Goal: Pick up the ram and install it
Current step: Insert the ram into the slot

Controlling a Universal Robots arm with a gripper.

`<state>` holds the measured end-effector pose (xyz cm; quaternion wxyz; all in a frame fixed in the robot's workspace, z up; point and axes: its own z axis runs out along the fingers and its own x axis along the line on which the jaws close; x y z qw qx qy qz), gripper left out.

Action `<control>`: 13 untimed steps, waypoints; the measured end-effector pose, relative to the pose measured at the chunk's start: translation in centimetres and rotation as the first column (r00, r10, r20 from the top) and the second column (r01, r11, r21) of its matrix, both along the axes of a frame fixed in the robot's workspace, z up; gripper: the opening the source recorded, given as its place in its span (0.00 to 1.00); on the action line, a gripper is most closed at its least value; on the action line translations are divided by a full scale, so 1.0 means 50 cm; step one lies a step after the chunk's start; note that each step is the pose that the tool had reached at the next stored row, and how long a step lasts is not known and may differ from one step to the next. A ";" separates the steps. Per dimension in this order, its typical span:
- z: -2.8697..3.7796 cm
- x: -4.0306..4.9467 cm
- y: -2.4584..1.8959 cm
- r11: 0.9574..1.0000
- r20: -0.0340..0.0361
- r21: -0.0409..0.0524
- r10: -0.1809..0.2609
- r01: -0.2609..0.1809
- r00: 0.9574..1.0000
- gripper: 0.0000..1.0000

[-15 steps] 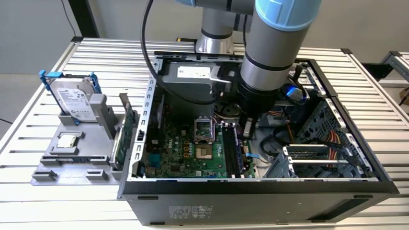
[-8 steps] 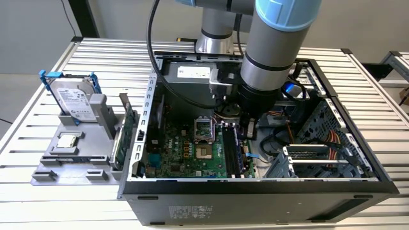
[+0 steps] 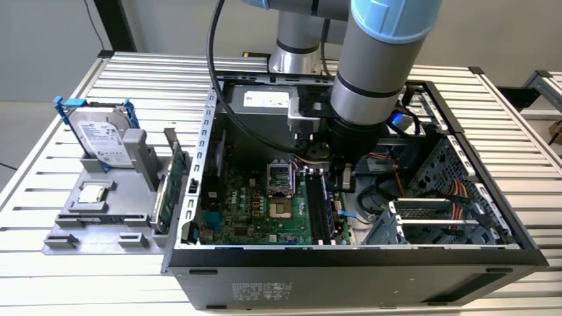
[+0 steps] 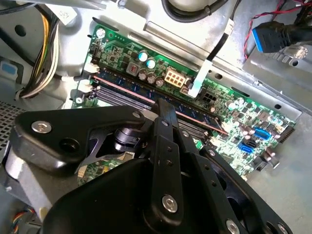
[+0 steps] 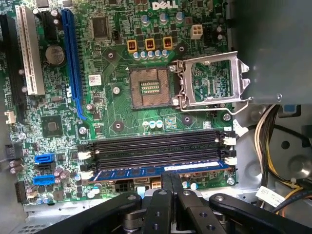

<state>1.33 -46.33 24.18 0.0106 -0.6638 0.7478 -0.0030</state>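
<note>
The ram (image 5: 146, 173), a long blue stick, stands on edge in the outermost memory slot of the green motherboard (image 5: 112, 112), the slot closest to the board's edge. In the second wrist view the ram (image 4: 127, 87) runs diagonally across the board. My gripper (image 5: 171, 175) is shut, its two black fingers pressed together, with their tips meeting the ram's upper edge near its middle. In the exterior view the gripper (image 3: 341, 176) reaches down inside the open computer case (image 3: 351, 263), over the memory slots. The other slots (image 5: 156, 146) beside the ram are bare.
An open processor socket (image 5: 151, 87) with its raised metal latch (image 5: 212, 80) lies beside the slots. Cable bundles (image 5: 278, 141) hang near the slot ends. Outside the case, a grey fixture (image 3: 97, 220) holds a hard drive in a blue frame (image 3: 104, 135) and a green card (image 3: 176, 174).
</note>
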 end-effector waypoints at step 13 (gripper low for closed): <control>-0.006 0.000 -0.0076 1.000 0.000 -0.001 0.001 -0.001 1.000 0.00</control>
